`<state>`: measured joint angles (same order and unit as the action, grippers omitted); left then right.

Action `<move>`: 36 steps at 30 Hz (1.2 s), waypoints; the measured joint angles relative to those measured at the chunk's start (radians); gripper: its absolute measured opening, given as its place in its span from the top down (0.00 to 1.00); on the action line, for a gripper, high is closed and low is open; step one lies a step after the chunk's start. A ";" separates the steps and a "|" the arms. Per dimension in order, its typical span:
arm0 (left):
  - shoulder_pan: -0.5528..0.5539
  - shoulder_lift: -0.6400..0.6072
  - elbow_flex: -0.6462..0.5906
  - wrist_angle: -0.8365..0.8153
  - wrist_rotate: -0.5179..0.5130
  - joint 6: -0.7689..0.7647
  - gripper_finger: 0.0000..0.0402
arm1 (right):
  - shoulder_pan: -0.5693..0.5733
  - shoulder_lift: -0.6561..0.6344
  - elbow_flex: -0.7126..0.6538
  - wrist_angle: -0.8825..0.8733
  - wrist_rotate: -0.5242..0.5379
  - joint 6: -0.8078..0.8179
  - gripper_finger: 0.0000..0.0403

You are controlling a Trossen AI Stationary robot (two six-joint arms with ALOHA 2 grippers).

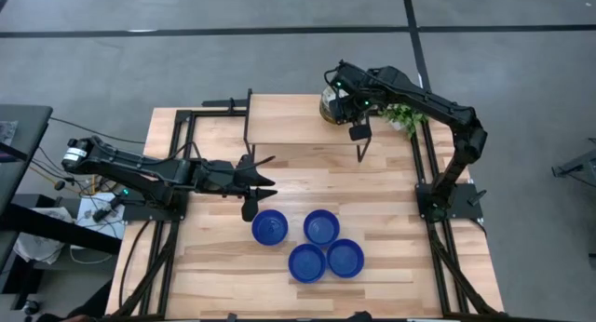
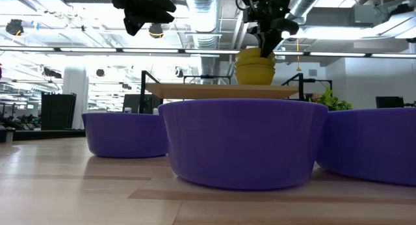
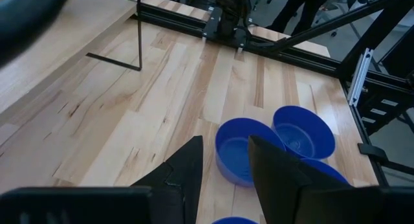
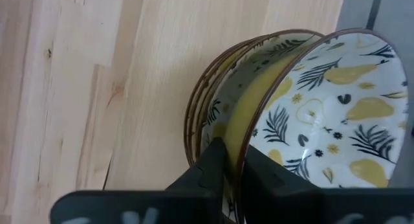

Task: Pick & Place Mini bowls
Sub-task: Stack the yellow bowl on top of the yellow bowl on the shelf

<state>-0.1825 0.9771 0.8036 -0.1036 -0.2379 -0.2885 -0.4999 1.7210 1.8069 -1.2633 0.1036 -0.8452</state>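
Four cobalt blue mini bowls stand upright in a cluster on the near middle of the table, also seen in the left wrist view and close up in the low view. A stack of floral mini bowls with yellowish outsides sits on a raised wooden shelf at the far edge. My right gripper is on the top bowl of that stack. My left gripper hangs open above the table left of the blue bowls, holding nothing. My right gripper pinches the rim of the top floral bowl, one finger on the patterned inside and one on the yellow outside. It comes from above. The bowl is tilted up off the stack beneath it; whether it is lifted clear, I cannot tell.
The shelf stands on thin black legs over the table's far part. A green plant sits beside the stack on its right. Black frame rails run along the table's left and right sides. Bare wood lies between shelf and blue bowls.
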 joint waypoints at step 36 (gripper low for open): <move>0.000 0.000 0.000 0.000 0.000 0.003 0.70 | 0.029 0.000 0.041 -0.013 0.026 0.000 0.82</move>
<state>-0.1825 0.9771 0.8036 -0.1036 -0.2379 -0.2852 -0.4711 1.7210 1.8474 -1.2761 0.1295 -0.8452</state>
